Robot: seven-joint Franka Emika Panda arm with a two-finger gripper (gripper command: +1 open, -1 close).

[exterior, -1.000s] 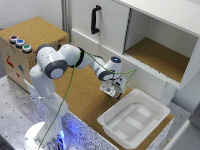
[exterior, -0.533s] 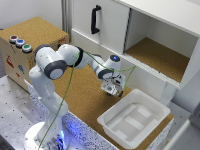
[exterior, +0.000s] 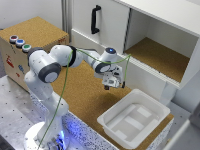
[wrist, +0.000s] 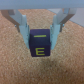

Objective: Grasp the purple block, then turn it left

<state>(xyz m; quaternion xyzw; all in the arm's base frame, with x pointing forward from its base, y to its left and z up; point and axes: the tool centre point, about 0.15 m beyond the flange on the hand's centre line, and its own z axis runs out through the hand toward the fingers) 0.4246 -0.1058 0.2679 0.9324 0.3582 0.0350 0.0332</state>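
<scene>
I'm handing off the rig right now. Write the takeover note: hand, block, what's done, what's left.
Hand: fingers sit either side of the purple block; the wrist view shows them at its sides.
Block: held above the cork surface, between the fingers, on the exterior view's left of the white tray; a yellow letter faces the wrist camera.
Done: hand raised with the block between its fingers.
Left: turn the block left.
</scene>
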